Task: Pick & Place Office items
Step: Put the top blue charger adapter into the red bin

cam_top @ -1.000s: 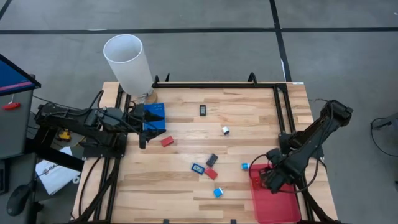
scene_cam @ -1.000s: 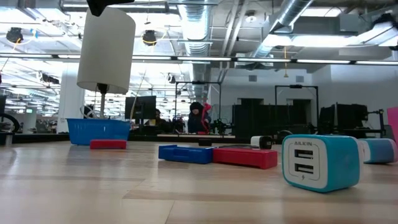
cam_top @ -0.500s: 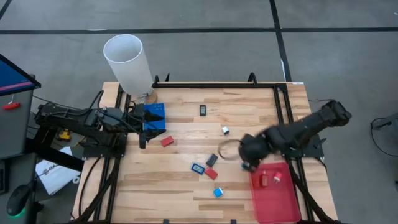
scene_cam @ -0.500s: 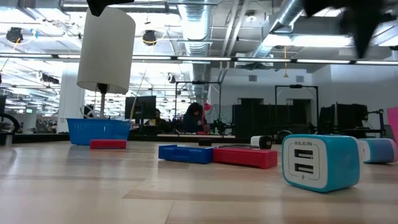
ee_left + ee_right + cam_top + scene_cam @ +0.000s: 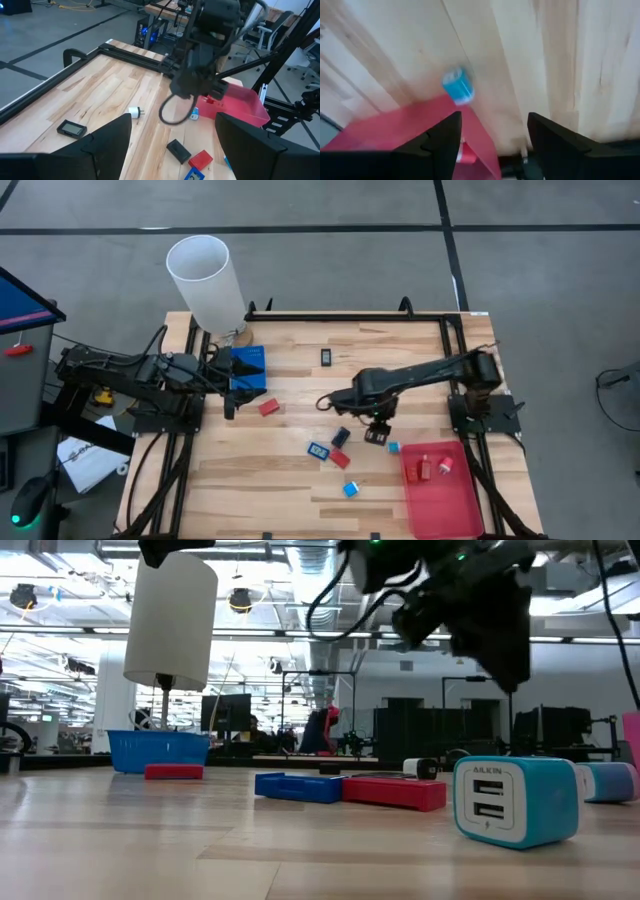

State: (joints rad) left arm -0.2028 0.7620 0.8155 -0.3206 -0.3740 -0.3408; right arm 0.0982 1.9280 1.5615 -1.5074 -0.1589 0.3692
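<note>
Left gripper parked at the table's left edge by the blue bin, fingers spread wide in its wrist view, nothing between them.

Loose items, left to right:
- red block, just beside the bin
- black flat piece, far side
- blue flat piece, with a red piece touching it and a black piece next to them
- blue cube, near edge; low view shows it's a USB charger
- white plug
- small blue cube, just beside the red tray
- three red pieces lie in the tray

Right gripper hangs mid-table between the black piece and the small blue cube, fingers apart, carrying nothing.

Handling, my read: all hard plastic, light and rigid, not fragile. They look smooth, so likely to skid on the wood if nudged. Cubes: pinch across two opposite flat sides. Flat pieces: come straight down and grip across the narrow width. The blue and red pair touch, so clipping a neighbour is a risk there.
</note>
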